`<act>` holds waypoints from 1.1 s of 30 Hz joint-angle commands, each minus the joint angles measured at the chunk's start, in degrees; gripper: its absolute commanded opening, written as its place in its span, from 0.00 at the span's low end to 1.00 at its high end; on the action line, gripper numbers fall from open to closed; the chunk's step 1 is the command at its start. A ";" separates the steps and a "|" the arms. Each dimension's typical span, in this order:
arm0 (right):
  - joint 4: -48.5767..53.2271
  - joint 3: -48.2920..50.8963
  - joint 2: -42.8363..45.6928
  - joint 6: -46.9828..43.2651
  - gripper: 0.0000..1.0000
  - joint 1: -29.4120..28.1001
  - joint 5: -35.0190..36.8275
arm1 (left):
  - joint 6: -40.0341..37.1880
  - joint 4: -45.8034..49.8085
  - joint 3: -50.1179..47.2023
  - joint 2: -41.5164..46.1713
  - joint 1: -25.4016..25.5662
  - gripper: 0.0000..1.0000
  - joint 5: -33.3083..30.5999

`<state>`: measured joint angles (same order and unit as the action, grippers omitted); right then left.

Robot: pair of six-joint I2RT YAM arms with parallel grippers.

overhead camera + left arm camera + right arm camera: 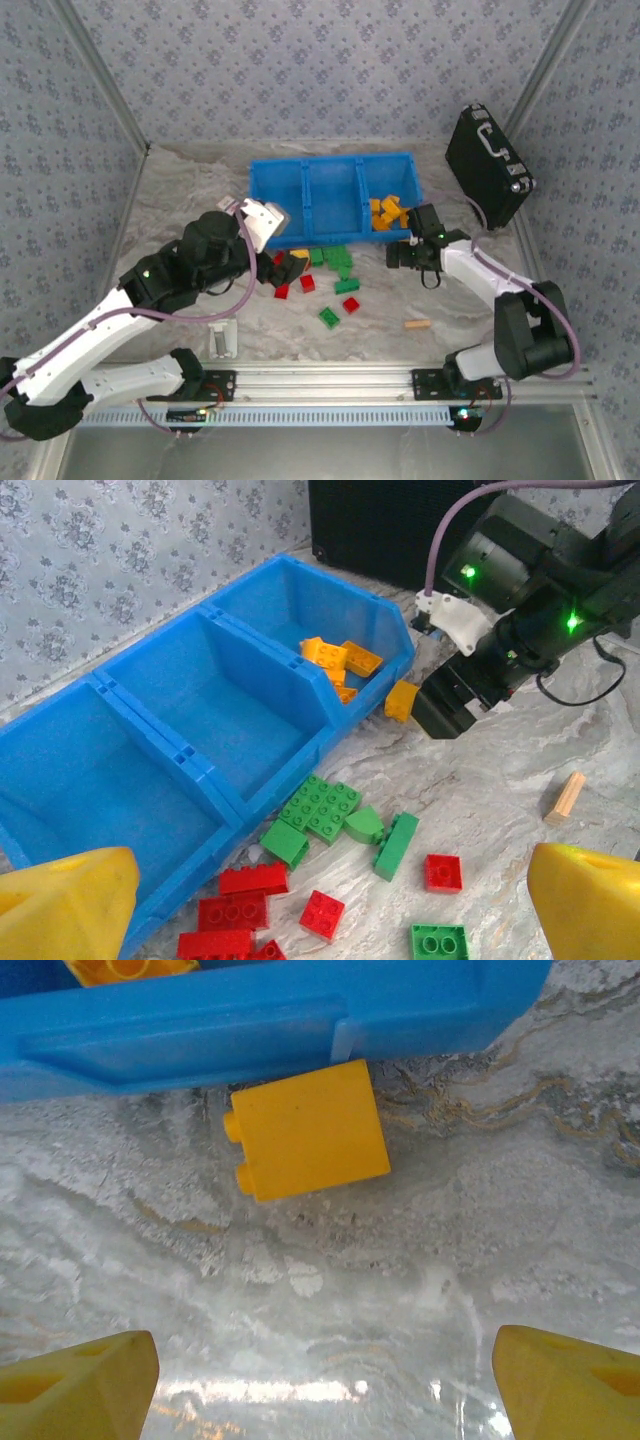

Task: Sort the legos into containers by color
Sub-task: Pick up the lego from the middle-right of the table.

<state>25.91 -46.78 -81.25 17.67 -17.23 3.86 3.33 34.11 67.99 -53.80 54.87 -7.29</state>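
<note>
**Top external view:** the blue three-bin tray [300, 163] lies across the centre of the tabletop [180, 200]. Orange bricks [388, 213] sit in its 3 o'clock bin, and the other two bins appear empty. Red bricks [307, 283] and green bricks [344, 266] lie loose at 6 o'clock from the tray. The left hand [283, 268] is at the 9 o'clock edge of this scatter and the right hand [403, 256] at its 3 o'clock edge. A black case [488, 165] stands at 2 o'clock and a wooden stick [417, 323] lies at 5 o'clock. **Left wrist view:** the left hand's fingers are spread apart and hold nothing, with the red and green bricks on the tabletop beneath them. One orange brick [402, 700] lies just outside the orange bin, beside the right hand. **Right wrist view:** that brick touches the tray's front wall at 12 o'clock. The right hand's fingers are wide apart and short of it. **Progress, as judged:** orange is nearly sorted, with one brick outside; red and green are not yet begun.
</note>
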 commanded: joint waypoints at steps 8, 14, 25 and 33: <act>-6.85 -3.97 -10.40 0.34 0.87 -0.25 4.05 | 0.82 -0.51 -0.81 1.03 0.24 1.00 -1.49; -7.02 -7.64 -14.32 -0.71 0.80 -1.21 5.92 | -0.49 -0.74 -0.67 -0.81 0.24 1.00 -2.02; -5.30 -11.06 -19.20 -0.11 0.61 -1.97 8.80 | -1.66 -0.01 -0.05 -2.45 0.24 1.00 -2.29; -4.33 -10.40 -17.96 0.06 0.44 -2.63 9.19 | -1.93 0.04 -0.14 -2.04 0.25 1.00 -2.46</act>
<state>19.51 -56.62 -99.74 17.39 -19.35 11.60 2.37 34.48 67.22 -56.36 54.87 -8.86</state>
